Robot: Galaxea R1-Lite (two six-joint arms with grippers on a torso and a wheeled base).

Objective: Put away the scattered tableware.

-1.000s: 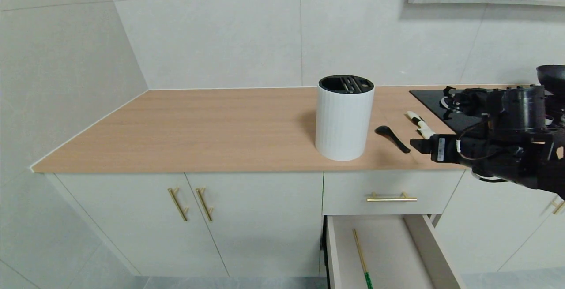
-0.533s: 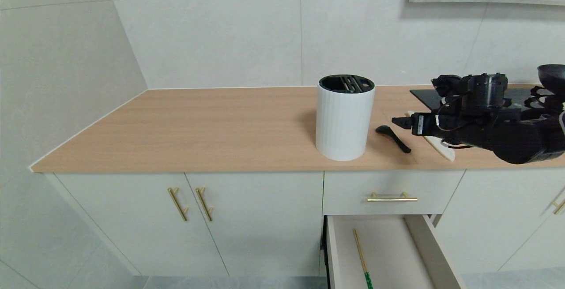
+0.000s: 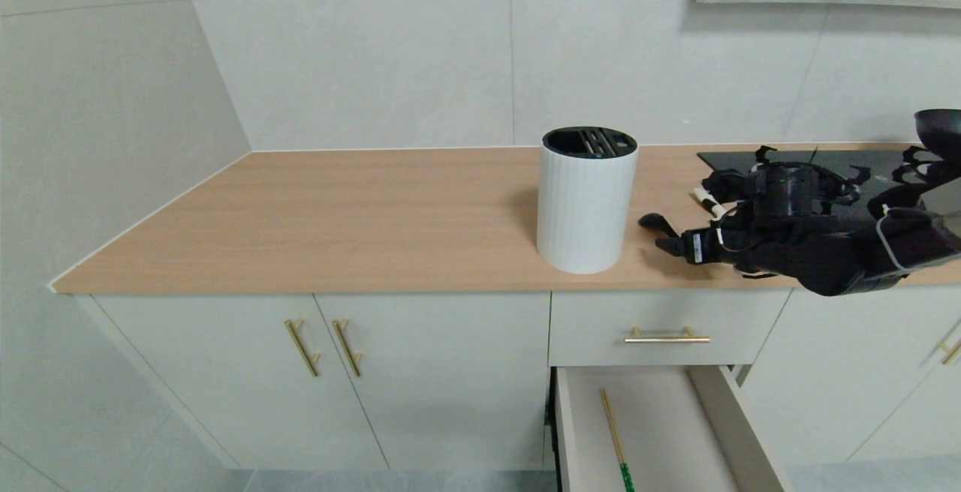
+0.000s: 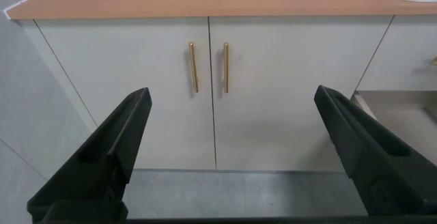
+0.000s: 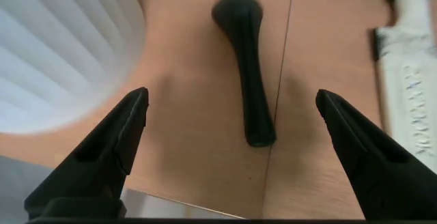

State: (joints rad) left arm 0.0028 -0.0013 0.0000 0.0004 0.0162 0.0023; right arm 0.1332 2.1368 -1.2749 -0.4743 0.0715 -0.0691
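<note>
A black spoon (image 3: 650, 220) lies on the wooden counter (image 3: 375, 214), just right of a white ribbed utensil holder (image 3: 584, 210). My right gripper (image 3: 668, 244) is open and hovers low over the spoon's near handle end. In the right wrist view the spoon (image 5: 244, 67) lies lengthwise between the spread fingers of that gripper (image 5: 231, 101), apart from both. A white-handled knife (image 3: 704, 200) lies to the spoon's right, also seen as the knife (image 5: 410, 74) beside the holder (image 5: 61, 46). My left gripper (image 4: 232, 94) is open, low, facing the cabinet doors.
A black cooktop (image 3: 826, 158) takes up the counter's right end. Below the counter an open drawer (image 3: 721, 432) holds a pair of chopsticks (image 3: 614, 436). Cabinet doors with gold handles (image 4: 208, 67) stand in front of the left gripper.
The right arm rose from in front of the counter edge, swung left over the counter, then came down onto the near end of the spoon. Gripper still open.
</note>
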